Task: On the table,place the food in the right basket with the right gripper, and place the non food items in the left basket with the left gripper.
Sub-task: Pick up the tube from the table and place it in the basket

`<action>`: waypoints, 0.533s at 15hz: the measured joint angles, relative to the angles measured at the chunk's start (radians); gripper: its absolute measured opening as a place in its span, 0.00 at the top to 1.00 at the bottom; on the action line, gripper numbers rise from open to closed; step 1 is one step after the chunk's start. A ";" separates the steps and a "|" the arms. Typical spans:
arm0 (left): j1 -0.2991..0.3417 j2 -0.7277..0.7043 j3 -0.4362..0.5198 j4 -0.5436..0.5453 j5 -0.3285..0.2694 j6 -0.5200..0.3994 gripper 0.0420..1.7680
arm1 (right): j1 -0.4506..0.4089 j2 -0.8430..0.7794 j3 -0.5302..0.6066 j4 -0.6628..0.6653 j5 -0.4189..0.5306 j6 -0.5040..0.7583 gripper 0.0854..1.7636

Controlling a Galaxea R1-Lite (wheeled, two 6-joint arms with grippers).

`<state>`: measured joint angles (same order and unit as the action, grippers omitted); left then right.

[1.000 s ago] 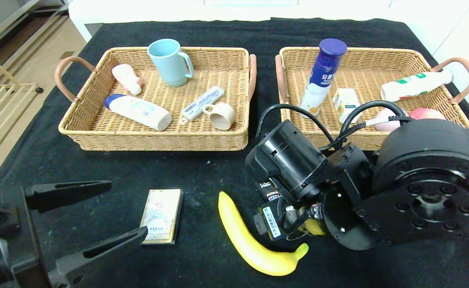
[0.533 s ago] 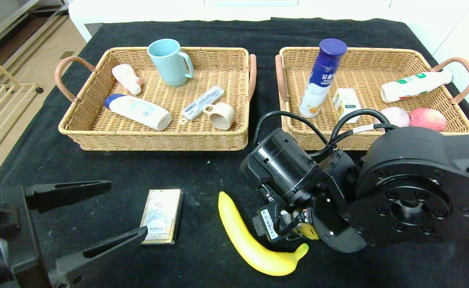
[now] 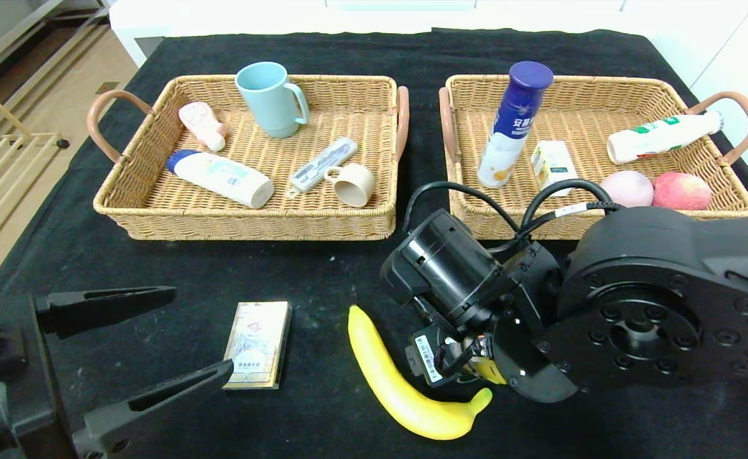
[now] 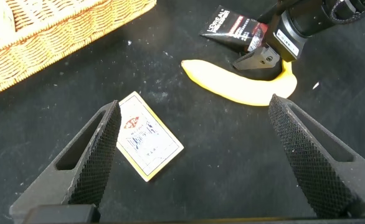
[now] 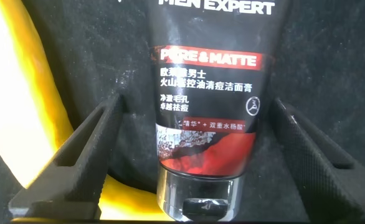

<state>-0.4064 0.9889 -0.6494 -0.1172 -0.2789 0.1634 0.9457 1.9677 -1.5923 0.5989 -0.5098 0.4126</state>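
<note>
Low over the black cloth, the right gripper point(image 5: 189, 162) spreads its fingers wide astride a black face-wash tube point(image 5: 204, 93), the banana point(image 3: 405, 382) just beside it at the head view's 6 o'clock. Judging by the task, the mismatch matters: the tube is no food, yet this gripper's quarry appears to be the tube, not the banana bound for the right basket point(image 3: 603, 220) at 2 o'clock. The next move likely calls for closing on the tube where it lies. At 8 o'clock the left gripper point(image 3: 150, 338) waits, fingers wide and empty, near a small flat carton point(image 3: 259, 344) that seems destined for the left basket point(image 3: 252, 223) at 11 o'clock.
</note>
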 joint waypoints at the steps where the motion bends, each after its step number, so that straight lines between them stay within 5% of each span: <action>1: 0.000 -0.001 0.000 0.000 0.000 0.000 0.03 | 0.000 0.001 0.000 0.000 0.001 0.000 0.19; 4: -0.001 -0.002 0.000 0.000 0.000 0.000 0.03 | -0.002 0.004 0.000 0.000 0.001 0.008 0.44; 8: -0.001 -0.003 0.001 0.000 0.000 0.000 0.03 | -0.004 0.005 0.001 0.001 0.000 0.009 0.56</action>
<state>-0.4079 0.9862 -0.6479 -0.1172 -0.2794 0.1630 0.9419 1.9728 -1.5909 0.6002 -0.5102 0.4213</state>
